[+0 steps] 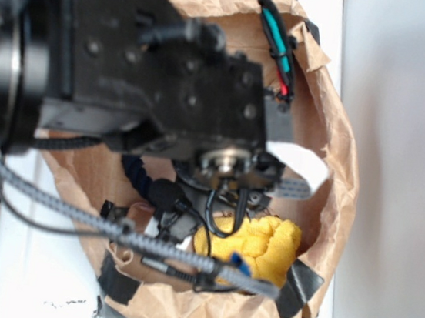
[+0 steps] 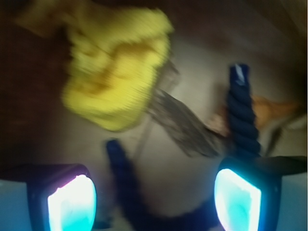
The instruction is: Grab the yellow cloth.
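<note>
Fingers: in the wrist view the fingers [image 2: 154, 197] stand spread wide apart with nothing between them; the two pads, left [image 2: 72, 202] and right [image 2: 237, 198], glow cyan at the bottom corners, and neither touches the cloth. In the exterior view the fingertips are hidden under the arm.
Arm: the black arm [image 1: 146, 65] fills the upper left of the exterior view and reaches down into the bag, with a braided grey cable [image 1: 74, 212] slung across below it.
Paper bag: a brown paper bag [image 1: 331, 142], rim crumpled and patched with black tape [image 1: 302, 282], lies on the white tabletop [image 1: 399, 151] and holds all the things.
Yellow cloth: the yellow cloth [image 2: 118, 72] is a fuzzy, lumpy wad at the upper left of the wrist view, ahead of the left pad and clear of it. In the exterior view it sits low in the bag at [image 1: 264, 247], just below the wrist of the arm.
Grey patch: a dark grey flat patch [image 2: 183, 125] lies just right of the cloth; too blurred to name.
Navy rope: a twisted navy rope [image 2: 240, 115] curves along the bottom between the pads and rises at the right, behind the right pad.
Orange-brown thing: a pointed orange-brown shape [image 2: 274, 108] lies right of the rope, blurred.
</note>
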`<control>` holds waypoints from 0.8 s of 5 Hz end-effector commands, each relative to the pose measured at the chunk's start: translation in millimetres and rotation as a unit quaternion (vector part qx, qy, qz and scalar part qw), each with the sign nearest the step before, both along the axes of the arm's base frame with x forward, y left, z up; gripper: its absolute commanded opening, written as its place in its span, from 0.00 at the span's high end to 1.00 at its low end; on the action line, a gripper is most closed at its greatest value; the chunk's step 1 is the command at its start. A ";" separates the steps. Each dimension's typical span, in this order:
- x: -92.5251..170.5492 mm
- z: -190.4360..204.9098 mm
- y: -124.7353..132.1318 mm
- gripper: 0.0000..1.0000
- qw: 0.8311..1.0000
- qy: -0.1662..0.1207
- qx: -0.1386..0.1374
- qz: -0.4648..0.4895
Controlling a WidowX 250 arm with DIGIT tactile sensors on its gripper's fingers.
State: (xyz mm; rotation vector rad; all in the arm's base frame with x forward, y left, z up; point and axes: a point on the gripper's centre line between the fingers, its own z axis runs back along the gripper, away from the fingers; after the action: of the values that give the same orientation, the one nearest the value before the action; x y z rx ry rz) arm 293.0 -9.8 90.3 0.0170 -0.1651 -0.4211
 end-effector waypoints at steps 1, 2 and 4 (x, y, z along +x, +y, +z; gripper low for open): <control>19.2 -5.7 -61.7 0.00 0.995 -0.070 -0.027 -0.058; 24.7 1.6 -69.2 0.00 0.990 -0.110 -0.066 -0.061; 54.1 -38.9 -64.3 0.00 0.997 -0.067 -0.039 -0.015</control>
State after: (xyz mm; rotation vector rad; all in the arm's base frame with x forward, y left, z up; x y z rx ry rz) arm 342.2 -63.1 35.5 -0.0402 -0.2695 -0.4411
